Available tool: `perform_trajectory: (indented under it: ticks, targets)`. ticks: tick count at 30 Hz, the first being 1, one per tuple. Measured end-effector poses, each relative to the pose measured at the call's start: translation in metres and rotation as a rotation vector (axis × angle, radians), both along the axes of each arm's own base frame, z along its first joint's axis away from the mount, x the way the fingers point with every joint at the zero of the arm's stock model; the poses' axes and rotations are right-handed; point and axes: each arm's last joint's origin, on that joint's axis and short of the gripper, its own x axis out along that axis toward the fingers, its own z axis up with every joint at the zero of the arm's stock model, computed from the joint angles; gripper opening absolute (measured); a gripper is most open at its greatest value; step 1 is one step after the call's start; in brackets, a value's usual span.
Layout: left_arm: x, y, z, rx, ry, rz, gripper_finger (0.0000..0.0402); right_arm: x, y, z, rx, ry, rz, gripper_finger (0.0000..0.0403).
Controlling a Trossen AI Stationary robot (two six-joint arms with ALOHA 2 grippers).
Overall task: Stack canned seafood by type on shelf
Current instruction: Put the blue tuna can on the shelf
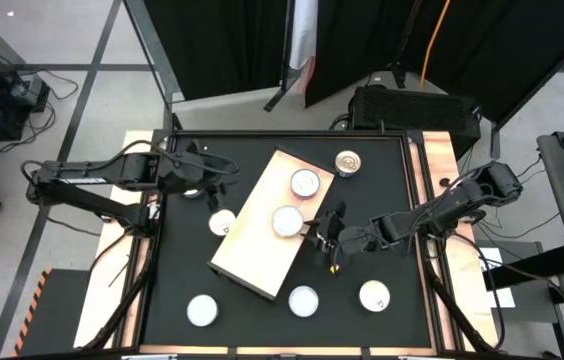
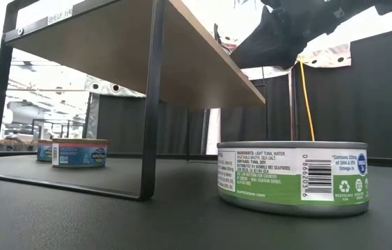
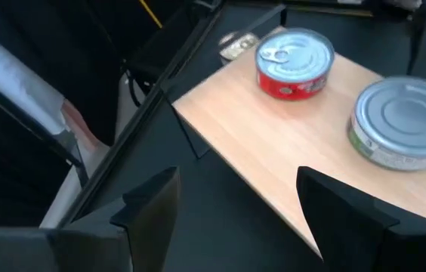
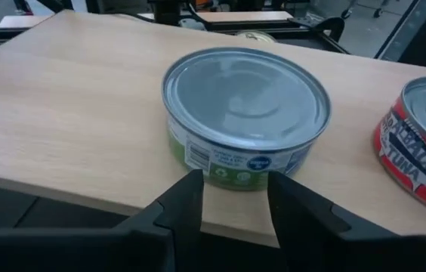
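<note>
Green-label tin stands on the shelf near its edge, just beyond your right gripper, whose fingers are spread and hold nothing. Left gripper waits open.

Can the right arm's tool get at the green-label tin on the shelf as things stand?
Probably yes. The right tool sits at the shelf edge, open, pointing at the green-label tin just ahead. Nothing stands between them; the red-label tin is off to the side, apart from it.
</note>
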Motion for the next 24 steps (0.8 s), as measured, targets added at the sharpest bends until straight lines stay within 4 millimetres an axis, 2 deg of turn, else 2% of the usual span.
perform_trajectory:
  ticks: [3, 5, 10, 13, 16, 20, 24]
  targets:
    - [-0.009, 0.000, 0.002, -0.017, -0.004, 0.017, 0.0269, -0.006, 0.002, 0.009, 0.006, -0.016, 0.012, 0.0143]
    - [-0.018, -0.001, 0.005, -0.014, -0.011, 0.035, 0.0269, -0.014, 0.005, 0.022, 0.026, -0.055, 0.041, 0.0143]
    - [-0.049, 0.005, 0.006, 0.040, 0.030, 0.269, 0.0269, -0.041, 0.016, 0.055, 0.118, -0.160, 0.129, 0.0143]
    - [-0.059, 0.010, 0.000, -0.004, 0.082, 0.377, 0.0269, -0.052, 0.026, 0.062, 0.155, -0.186, 0.179, 0.0143]
    - [-0.061, 0.008, -0.006, -0.087, 0.117, 0.386, 0.0269, -0.056, 0.039, 0.059, 0.213, -0.179, 0.205, 0.0143]
    - [-0.060, -0.004, -0.023, -0.130, 0.184, 0.283, 0.0269, -0.054, 0.058, 0.044, 0.349, -0.139, 0.194, 0.0143]
    - [-0.068, -0.023, -0.043, -0.230, 0.207, 0.153, 0.0269, -0.053, 0.082, 0.026, 0.494, -0.114, 0.188, 0.0143]
